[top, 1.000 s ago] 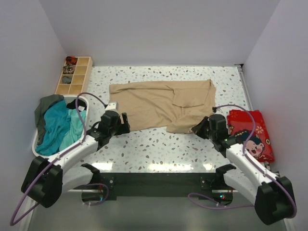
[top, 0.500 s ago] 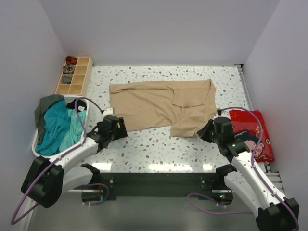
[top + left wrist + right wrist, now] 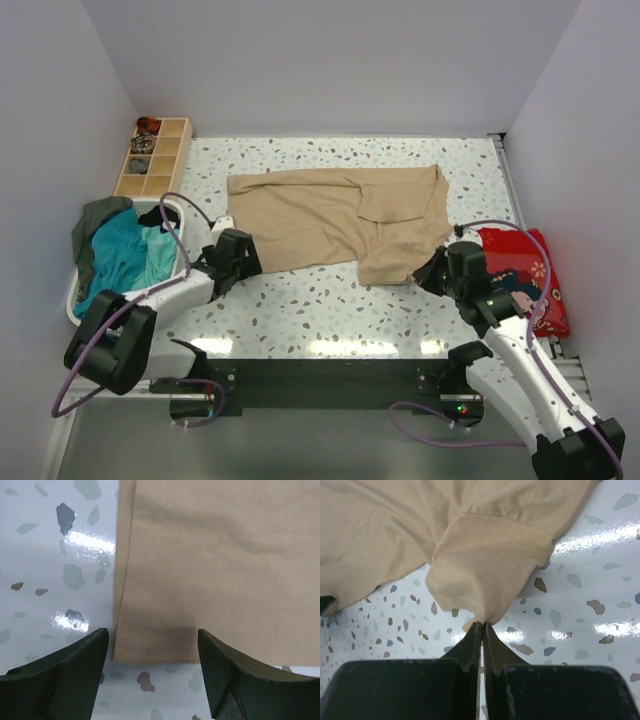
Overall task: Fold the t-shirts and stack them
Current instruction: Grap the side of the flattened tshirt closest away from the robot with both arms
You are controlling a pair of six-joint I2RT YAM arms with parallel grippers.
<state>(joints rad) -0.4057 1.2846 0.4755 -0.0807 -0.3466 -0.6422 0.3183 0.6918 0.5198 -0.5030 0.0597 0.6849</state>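
Your right hand (image 3: 482, 626) pinches the limp beige t-shirt (image 3: 395, 530) by a bunched edge; your left hand (image 3: 152, 640) gapes over its hem corner: grip there, the soft cloth will sag

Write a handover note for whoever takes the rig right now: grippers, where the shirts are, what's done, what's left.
Left gripper: open, with one jaw on either side of the near-left hem corner of the beige t-shirt. It is not closed on the cloth.
Right gripper: shut, pinching that shirt's near-right edge at the fingertips.
Shirts: the beige one is spread on the table. The teal, light aqua, dark grey-green and black t-shirts are heaped in the white basket.
Done: beige shirt laid out.
Left: grip the left corner, fold the beige shirt, fold the others, stack them all.
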